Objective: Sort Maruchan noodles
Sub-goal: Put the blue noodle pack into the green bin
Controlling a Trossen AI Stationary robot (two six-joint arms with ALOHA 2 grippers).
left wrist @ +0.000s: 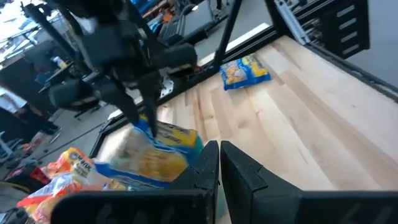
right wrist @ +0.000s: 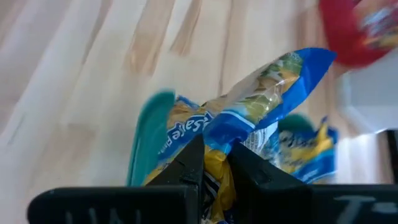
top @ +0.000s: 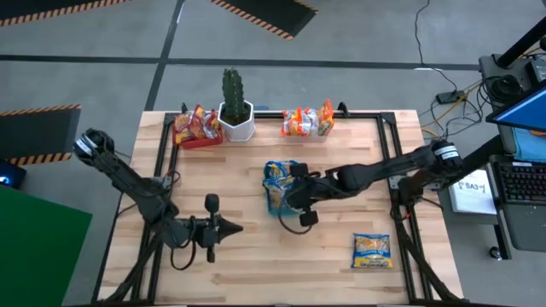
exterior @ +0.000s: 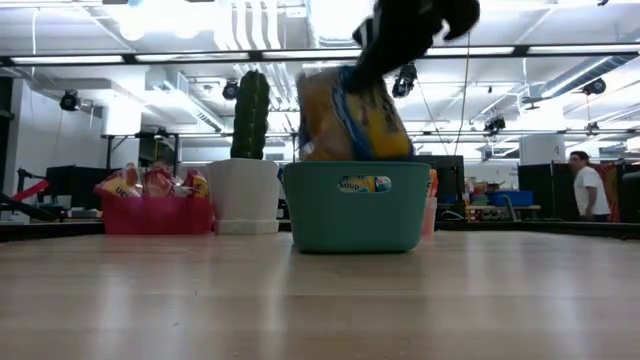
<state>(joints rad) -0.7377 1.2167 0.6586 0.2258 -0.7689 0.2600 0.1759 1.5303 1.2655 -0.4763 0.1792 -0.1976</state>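
My right gripper [top: 288, 194] is shut on a yellow-blue noodle packet [exterior: 352, 115] just above the green tray [exterior: 355, 208] at the table's middle. Other yellow-blue packets [right wrist: 305, 146] lie in that tray. One more yellow-blue packet [top: 372, 251] lies flat on the table near the front right. White-red packets sit in the pink tray [top: 198, 130], orange-red ones in the clear tray [top: 307, 122], both at the far edge. My left gripper [top: 229, 227] is shut and empty, left of the green tray. My right gripper pinches the packet's upper end [right wrist: 217, 140] between its two fingers [right wrist: 186, 168], coming from above at a slant from the table's right. The packet hangs tilted below the fingers, and its lower part [exterior: 345, 150] reaches down behind the green tray's rim.
A cactus in a white pot [top: 235, 109] stands at the far edge between the pink and clear trays. Bare wood lies at the table's front. A person [exterior: 583, 185] stands in the room beyond the table.
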